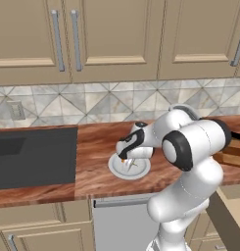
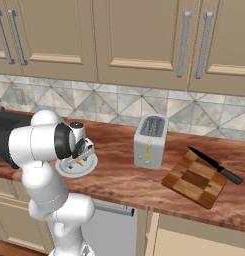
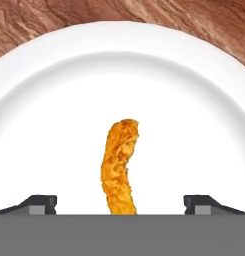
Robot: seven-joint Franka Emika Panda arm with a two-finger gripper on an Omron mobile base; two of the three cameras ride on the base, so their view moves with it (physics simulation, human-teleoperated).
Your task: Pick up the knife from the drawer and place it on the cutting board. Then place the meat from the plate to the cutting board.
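With the claw [image 3: 121, 206] hanging low over the plate [image 3: 54, 90], its jaws stand wide apart, nothing between the pads but the meat [image 3: 119, 167] below. Hand view: meat lies on the plate's flat, long axis running 6 to 12 o'clock, slight curve, far end at 12, near end cut off by the frame bottom. Fingertips [image 3: 39, 204] sit at 8 and 4 o'clock of the strip, well clear of it on both sides.

Left base view: plate [image 1: 117, 169] on the bench [image 1: 94, 147], claw [image 1: 126, 158] over it; meat too small to read there. Cutting board [image 1: 234, 154] just peeks in at 3 o'clock, mostly behind the arm.

Right base view gives what the others lack: whole cutting board [image 2: 195, 178] at 4 o'clock, knife [image 2: 214, 165] lying on it, long axis 10 to 4, tip at 10, handle overhanging the board's edge. Toaster [image 2: 150, 141] stands between plate [image 2: 86, 167] and board. Meat [image 2: 79, 162] shows as an orange speck on the plate.
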